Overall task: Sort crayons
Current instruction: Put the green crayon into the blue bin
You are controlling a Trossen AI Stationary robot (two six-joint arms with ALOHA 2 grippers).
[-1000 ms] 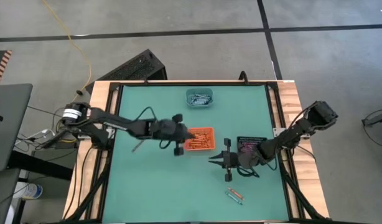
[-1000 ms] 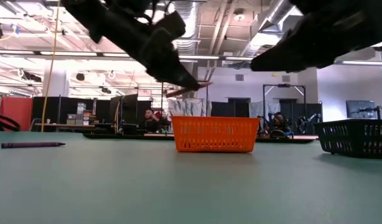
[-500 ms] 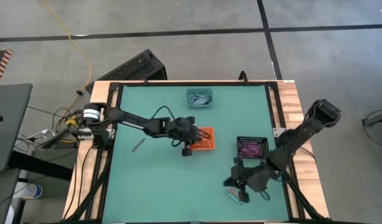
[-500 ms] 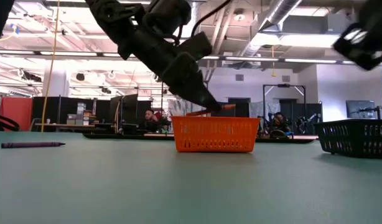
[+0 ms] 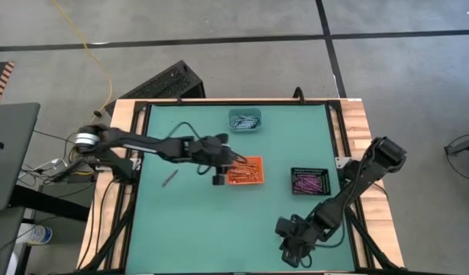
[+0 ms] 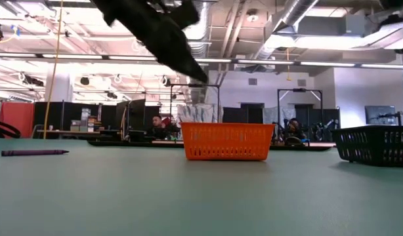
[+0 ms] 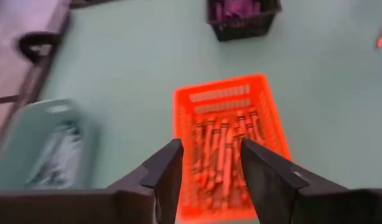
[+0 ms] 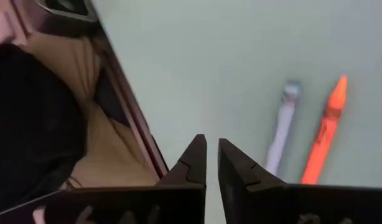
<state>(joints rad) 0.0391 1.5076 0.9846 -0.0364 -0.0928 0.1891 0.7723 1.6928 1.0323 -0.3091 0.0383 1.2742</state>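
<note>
Since the earlier frames my left gripper (image 5: 218, 169) has backed off from over the orange tray (image 5: 245, 171) to its 9 o'clock edge, and the orange crayon I carried there is out of my grasp; my left jaws now stand wide with nothing between them. My right gripper (image 5: 289, 246) has swung down from mid-table to the 5 o'clock corner of the green table (image 5: 196, 229).

Seen from my left wrist, my 2 left fingers (image 7: 167, 171) frame the orange tray, which holds a heap of orange-red crayons (image 7: 223, 140). Purple-pink crayons (image 5: 305, 183) lie in the black tray (image 5: 309, 171) at about 3 o'clock from the orange one. Blue-grey crayons (image 5: 244, 119) lie in the teal tray (image 5: 231, 123) at 12 o'clock on the table.

My right fingers (image 8: 189, 167) stand narrow, only a slit between them, gripping nothing. Just beside them 2 loose crayons rest on the table: a blue-grey crayon (image 8: 280, 129) and an orange crayon (image 8: 323, 132), side by side. A lone purple crayon (image 5: 169, 178) lies at 9 o'clock, well apart from the trays.
</note>
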